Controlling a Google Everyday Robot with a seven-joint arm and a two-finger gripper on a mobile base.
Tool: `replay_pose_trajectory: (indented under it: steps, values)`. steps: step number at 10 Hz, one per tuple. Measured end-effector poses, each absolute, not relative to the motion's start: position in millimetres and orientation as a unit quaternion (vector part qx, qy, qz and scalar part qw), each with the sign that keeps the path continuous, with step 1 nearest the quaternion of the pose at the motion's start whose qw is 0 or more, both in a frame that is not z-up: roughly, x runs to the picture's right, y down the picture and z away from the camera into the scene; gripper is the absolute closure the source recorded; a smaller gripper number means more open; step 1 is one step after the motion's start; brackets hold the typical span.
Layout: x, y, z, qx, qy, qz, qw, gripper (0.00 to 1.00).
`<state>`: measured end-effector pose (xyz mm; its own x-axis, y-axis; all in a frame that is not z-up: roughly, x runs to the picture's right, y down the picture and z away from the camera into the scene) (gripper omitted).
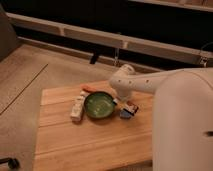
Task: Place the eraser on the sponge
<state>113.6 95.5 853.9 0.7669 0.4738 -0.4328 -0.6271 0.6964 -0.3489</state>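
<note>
**Gripper low beside the green bowl, near the sponge**

The white arm (150,85) reaches in from the right across the wooden table (90,145). Its gripper (121,102) hangs low, just off the right rim of the green bowl (99,105). Whether the jaws are spread or pinching something I cannot tell, because the wrist covers them.

The bowl sits upright near the middle of the table, and its green inner surface shows right across. Against its left side lies a whitish bar-shaped box (77,108), end-on to the camera. A thin orange-red stick (89,90) rests just behind the rim.

Right of the bowl and outside it, I cannot make out the eraser apart from the gripper. The gripper seems to overlap the back edge of the light-blue sponge (124,115) from this view. The sponge lies flat on the wood.
</note>
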Motion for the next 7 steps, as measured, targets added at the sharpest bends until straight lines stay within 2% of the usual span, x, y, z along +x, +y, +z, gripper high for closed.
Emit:
replay_pose_trajectory:
  steps: [4, 5, 7]
  values:
    - [126.0, 102.4, 845.1, -0.25, 0.169, 0.301, 0.905, 0.39]
    - [135.2, 101.4, 840.4, -0.245, 0.177, 0.305, 0.903, 0.34]
    - [142.8, 97.7, 836.3, -0.238, 0.184, 0.309, 0.902, 0.34]
